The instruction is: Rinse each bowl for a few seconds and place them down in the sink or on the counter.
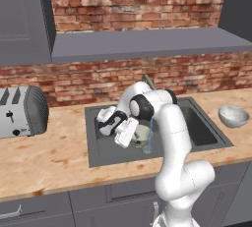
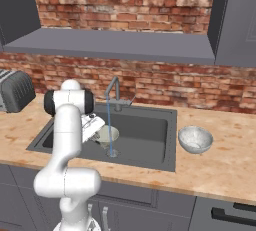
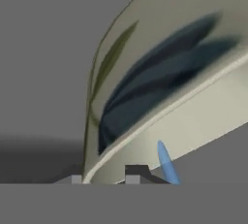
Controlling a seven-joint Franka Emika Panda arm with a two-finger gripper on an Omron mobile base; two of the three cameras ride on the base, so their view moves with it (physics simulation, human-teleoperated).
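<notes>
Gripper (image 1: 134, 135): I see it closed on the cream bowl (image 1: 142, 133), over the sink (image 1: 98, 157) middle.
Water (image 2: 109, 125): runs into the bowl.
Risk: I fear the rim slips, wet grip.

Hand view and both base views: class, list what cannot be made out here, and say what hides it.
1. Cream bowl: left base view, partly behind the arm.
2. Toaster: right base view, cut by the left edge.
</notes>
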